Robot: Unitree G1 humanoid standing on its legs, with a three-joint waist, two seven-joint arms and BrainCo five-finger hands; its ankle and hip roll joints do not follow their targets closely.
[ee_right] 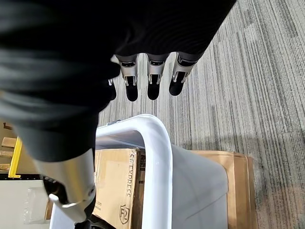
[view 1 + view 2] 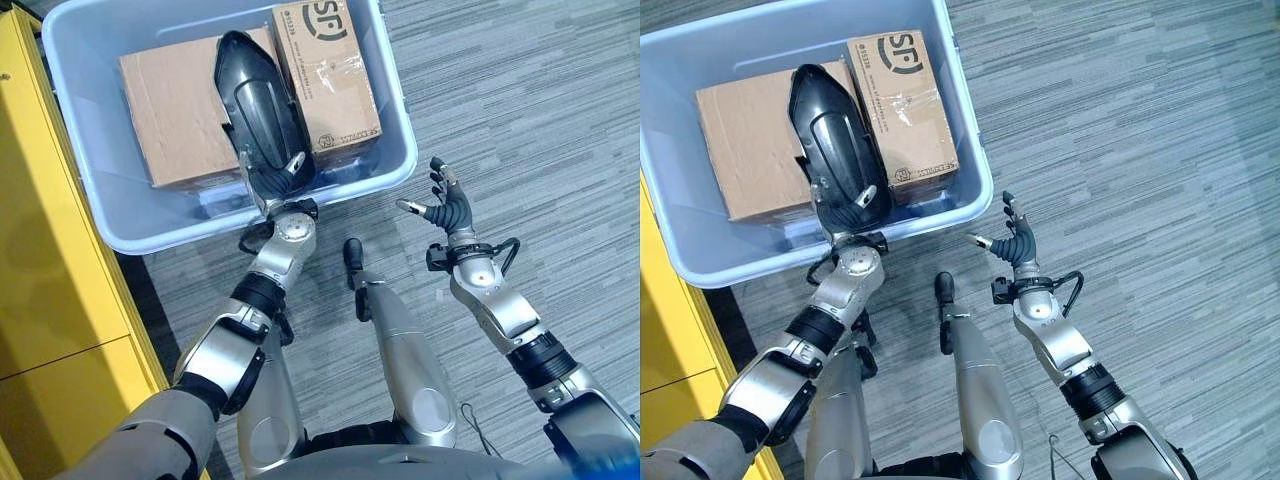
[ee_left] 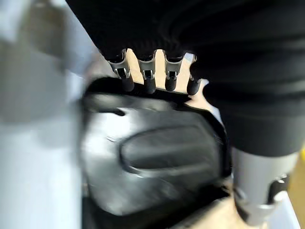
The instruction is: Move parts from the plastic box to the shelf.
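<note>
A long black moulded part [image 2: 258, 95] stands tilted over the pale blue plastic box [image 2: 400, 150], across two cardboard boxes. My left hand [image 2: 285, 180] is open over the part's near end; in the left wrist view its fingers [image 3: 147, 78] are straight over the edge of the black part [image 3: 157, 152]. My right hand [image 2: 447, 203] hangs open over the carpet, just right of the box's near right corner, holding nothing. In the right wrist view its straight fingers [image 1: 151, 81] point past the box rim [image 1: 159, 157].
A large cardboard box [image 2: 175, 115] and a smaller taped one [image 2: 330, 70] lie in the plastic box. The yellow shelf unit [image 2: 40, 260] stands along the left side, close to the box. Grey striped carpet [image 2: 540, 100] lies to the right.
</note>
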